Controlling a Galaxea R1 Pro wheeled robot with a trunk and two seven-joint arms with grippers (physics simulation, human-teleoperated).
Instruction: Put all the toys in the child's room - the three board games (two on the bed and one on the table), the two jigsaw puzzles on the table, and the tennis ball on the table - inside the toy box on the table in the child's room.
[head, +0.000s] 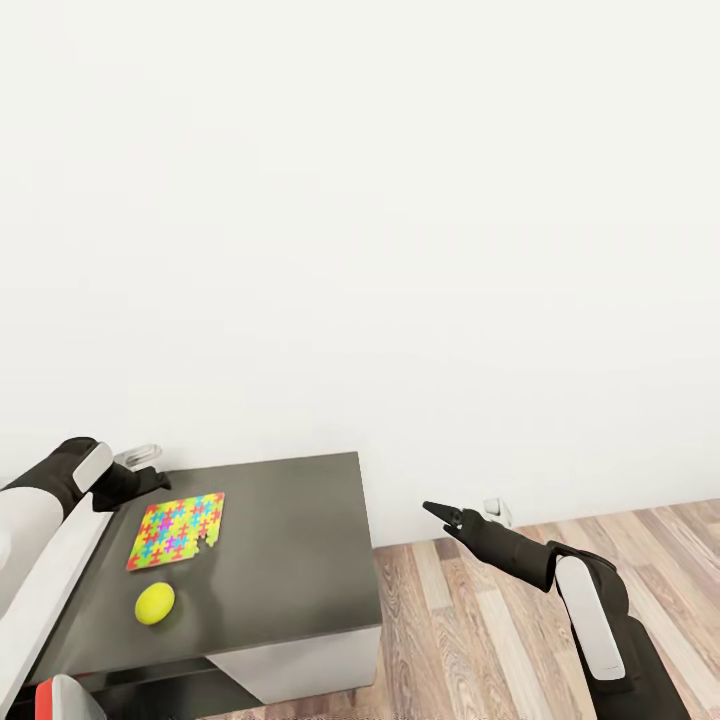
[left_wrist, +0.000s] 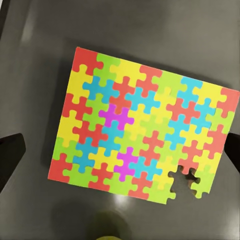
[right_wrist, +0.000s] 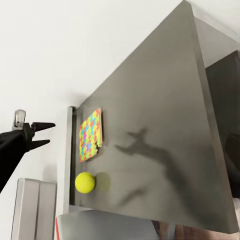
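The left gripper sits at the lower left of the head view, over the far left corner of the table, with its dark fingers pointing toward the puzzle. In the left wrist view one fingertip shows at the left edge and another at the right edge, well apart, with the puzzle between them and nothing held, so the jaws are spread and empty.

The puzzle lies flat on the table just in front of that gripper and a little lower in the frame. Its long axis runs left to right across the left wrist view, roughly along the line between the two fingertips (one piece is missing at its lower right corner). The ball rests on the table just below the puzzle in the head view, apart from it; a sliver of it shows at the bottom edge of the left wrist view.

The right gripper hangs at the lower right of the head view, over the wooden floor and well clear of the table; its fingers are parted, with nothing between them. The left arm is plainly the nearer, so the puzzle looks to be its pick.
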